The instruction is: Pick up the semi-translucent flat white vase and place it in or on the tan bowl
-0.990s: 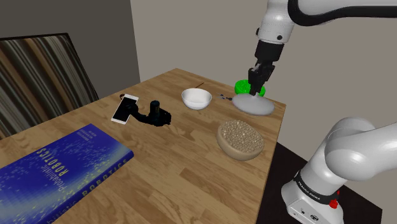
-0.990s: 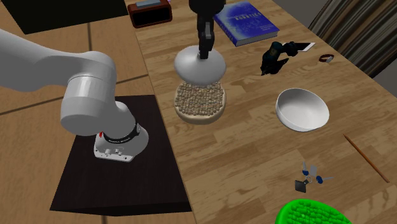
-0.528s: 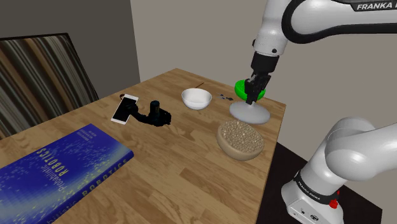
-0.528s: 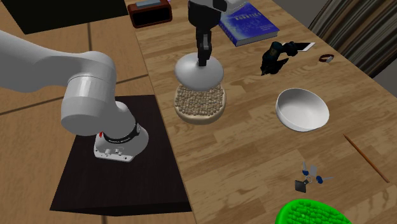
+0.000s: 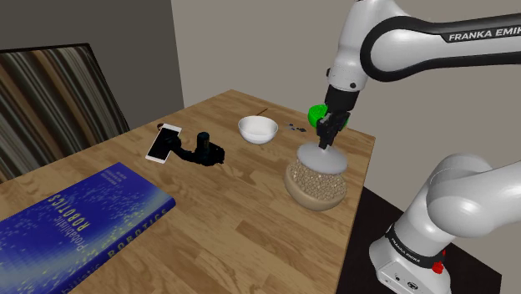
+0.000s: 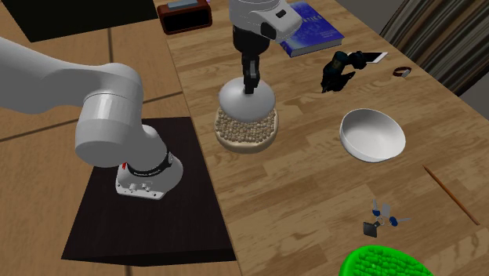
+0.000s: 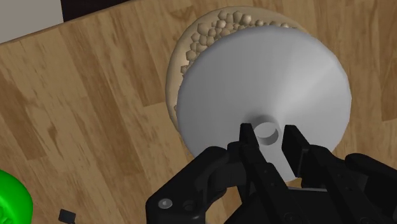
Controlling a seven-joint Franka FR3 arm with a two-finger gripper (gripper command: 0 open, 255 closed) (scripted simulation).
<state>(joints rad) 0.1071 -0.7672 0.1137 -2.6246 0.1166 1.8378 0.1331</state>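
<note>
Directly over bowl [image 5: 316, 192], vase [image 5: 321, 157] (in gripper [image 7: 270, 135])

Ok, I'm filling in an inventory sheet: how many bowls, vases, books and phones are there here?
Bowls: 2, the tan bowl and the white bowl
Vases: 1, the flat white vase, held by the fingers
Books: 1, the blue book
Phones: 1, the white phone
Total: 5
Uncounted: the green thing, kind unclear.
</note>
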